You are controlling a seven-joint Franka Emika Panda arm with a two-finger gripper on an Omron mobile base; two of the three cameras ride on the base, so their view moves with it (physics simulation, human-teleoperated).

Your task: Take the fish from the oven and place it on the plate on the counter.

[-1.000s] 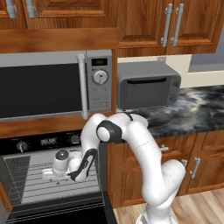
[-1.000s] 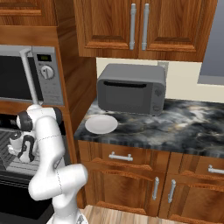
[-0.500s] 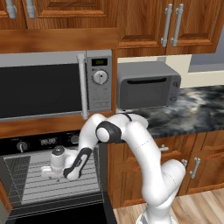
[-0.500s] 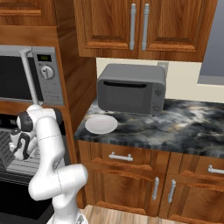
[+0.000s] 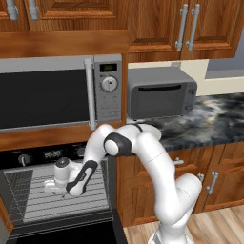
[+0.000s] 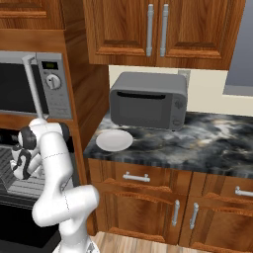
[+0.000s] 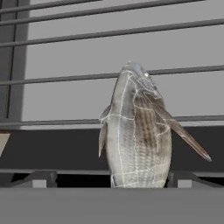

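Note:
The oven (image 5: 14, 157) stands open below the microwave, with its wire rack (image 5: 43, 202) showing. My gripper (image 5: 51, 187) reaches inside it, low over the rack, jaws open. In the hand view the silvery-grey fish (image 7: 136, 135) lies on the rack wires, directly between my open gripper's (image 7: 113, 178) two dark fingertips (image 7: 41, 177), nearer the right one and not clamped. The white plate (image 6: 114, 140) sits on the dark marbled counter (image 6: 207, 143), at its left end, right of the oven.
A grey boxy appliance (image 6: 147, 105) stands on the counter behind the plate. The microwave (image 5: 52, 95), with its vertical handle, hangs right above the oven opening. The oven's lowered door (image 5: 62, 231) juts out below the rack. Wooden drawers (image 6: 148, 183) run under the counter.
The hand has edged a little to the left inside the oven. The jaws have stayed open.

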